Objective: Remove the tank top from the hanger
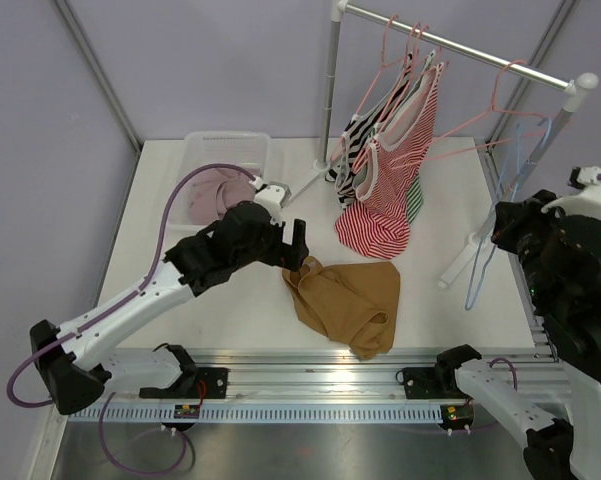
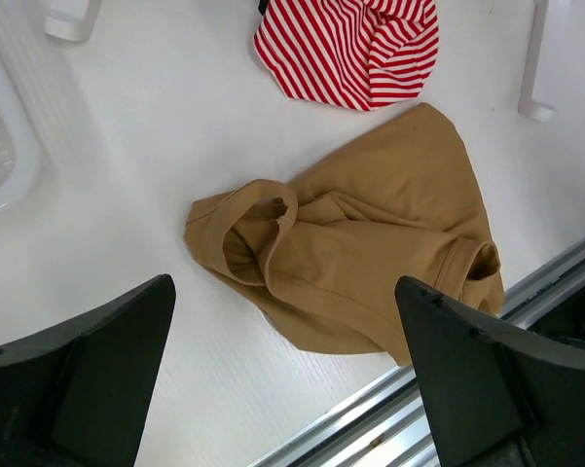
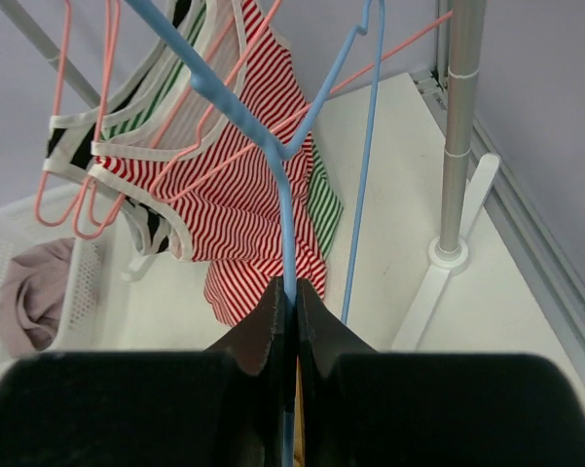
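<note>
The tan tank top [image 2: 360, 263], soft and crumpled, is lying on the white table [image 1: 220, 310] near its front rail, clear of the left gripper [image 1: 296, 248], whose jaws are standing wide apart. The right wrist view and the top external view are showing the right gripper [image 3: 294, 302] clamping a thin blue wire hanger [image 3: 284, 195].

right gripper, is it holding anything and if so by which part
The right gripper is shut on the empty blue hanger, pinching a straight stretch of its wire frame below a bend. The left gripper is open, holding nothing.
</note>
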